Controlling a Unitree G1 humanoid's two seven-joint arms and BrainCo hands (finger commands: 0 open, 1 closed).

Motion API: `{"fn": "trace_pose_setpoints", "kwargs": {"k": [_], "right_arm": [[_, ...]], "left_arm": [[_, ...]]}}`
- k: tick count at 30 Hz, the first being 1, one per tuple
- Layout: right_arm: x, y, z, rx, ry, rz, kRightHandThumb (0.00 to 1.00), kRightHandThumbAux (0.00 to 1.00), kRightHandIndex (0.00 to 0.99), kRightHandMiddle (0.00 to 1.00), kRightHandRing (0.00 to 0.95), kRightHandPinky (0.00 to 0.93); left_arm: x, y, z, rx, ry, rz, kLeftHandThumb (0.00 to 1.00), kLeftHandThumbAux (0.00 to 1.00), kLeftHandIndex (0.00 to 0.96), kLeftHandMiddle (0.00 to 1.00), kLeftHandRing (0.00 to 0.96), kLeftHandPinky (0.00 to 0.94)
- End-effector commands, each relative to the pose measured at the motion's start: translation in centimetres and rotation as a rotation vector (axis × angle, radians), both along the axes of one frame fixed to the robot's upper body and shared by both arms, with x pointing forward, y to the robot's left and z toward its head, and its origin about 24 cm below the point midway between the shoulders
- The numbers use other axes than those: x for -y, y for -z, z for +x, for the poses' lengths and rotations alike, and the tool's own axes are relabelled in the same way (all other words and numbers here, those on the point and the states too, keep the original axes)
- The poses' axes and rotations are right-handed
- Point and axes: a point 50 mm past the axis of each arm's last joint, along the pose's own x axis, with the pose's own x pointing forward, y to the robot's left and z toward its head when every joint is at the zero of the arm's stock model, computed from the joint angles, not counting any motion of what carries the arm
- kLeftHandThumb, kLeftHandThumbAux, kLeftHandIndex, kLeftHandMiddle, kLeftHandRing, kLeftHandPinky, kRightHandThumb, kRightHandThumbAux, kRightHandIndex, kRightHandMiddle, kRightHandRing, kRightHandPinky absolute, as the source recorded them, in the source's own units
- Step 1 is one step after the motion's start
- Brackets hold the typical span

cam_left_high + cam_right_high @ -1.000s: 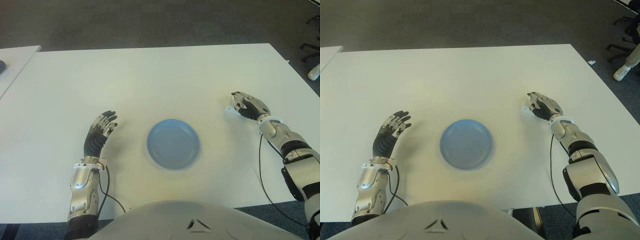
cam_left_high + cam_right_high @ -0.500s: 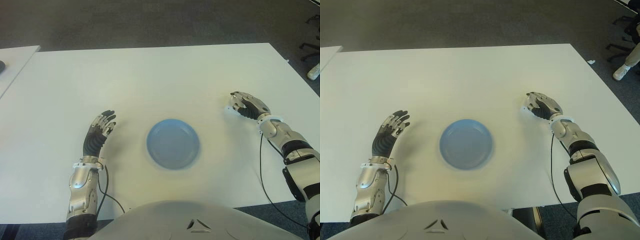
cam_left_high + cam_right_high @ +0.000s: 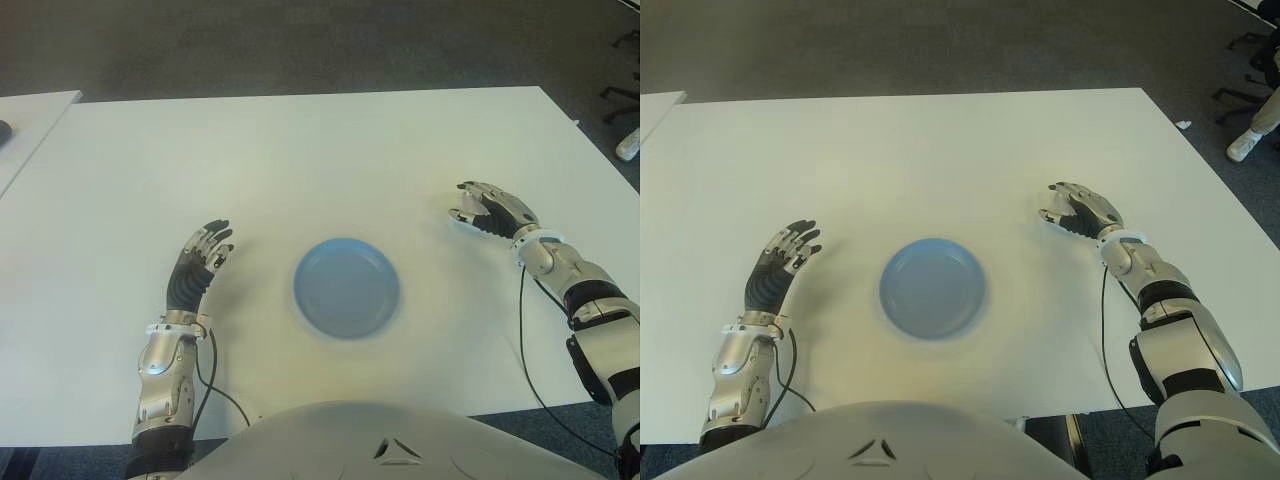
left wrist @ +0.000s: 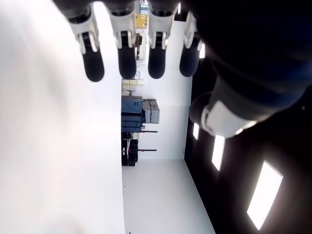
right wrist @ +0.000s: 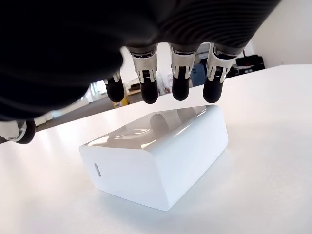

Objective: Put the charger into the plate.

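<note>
A white block charger (image 5: pixel 157 157) lies flat on the white table (image 3: pixel 300 160), right of centre. My right hand (image 3: pixel 474 203) is arched over it. In the right wrist view its fingertips (image 5: pixel 180 90) hang just above the charger's top face without touching, and the thumb stays off to one side, so the hand is open. Only a white corner of the charger (image 3: pixel 461 214) peeks out beside the hand in the eye views. The round blue plate (image 3: pixel 346 287) sits in the middle near the front, holding nothing. My left hand (image 3: pixel 203 256) shows left of the plate, fingers spread.
The table's right edge (image 3: pixel 600 170) runs well to the right of my right hand. A black cable (image 3: pixel 521 335) trails from the right wrist across the table. A second white table (image 3: pixel 28 112) stands to the left. Chair legs (image 3: pixel 620 95) and a person's shoe (image 3: pixel 628 146) are on the floor at right.
My right hand has edged slightly farther away and leftward over the charger, and a bit more of the charger shows beside it. Plate and left hand are unchanged.
</note>
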Motion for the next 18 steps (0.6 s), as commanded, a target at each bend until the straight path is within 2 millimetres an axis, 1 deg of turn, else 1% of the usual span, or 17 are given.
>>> {"fn": "trace_pose_setpoints", "kwargs": {"k": [1, 8, 18], "right_arm": [[-0.04, 0.29, -0.21, -0.018, -0.008, -0.001, 0.050, 0.193, 0.000, 0.000, 0.000, 0.000], [-0.01, 0.22, -0.16, -0.016, -0.003, 0.001, 0.033, 0.180, 0.000, 0.000, 0.000, 0.000], [-0.03, 0.26, -0.10, -0.023, 0.005, 0.009, 0.025, 0.172, 0.000, 0.000, 0.000, 0.000]], "left_arm": [[-0.15, 0.27, -0.09, -0.008, 0.016, -0.005, 0.406, 0.682, 0.185, 0.163, 0.163, 0.206], [-0.16, 0.30, -0.12, 0.005, 0.021, -0.003, 0.381, 0.683, 0.175, 0.156, 0.152, 0.184], [-0.28, 0.40, -0.08, 0.002, 0.019, 0.005, 0.385, 0.676, 0.168, 0.147, 0.140, 0.172]]}}
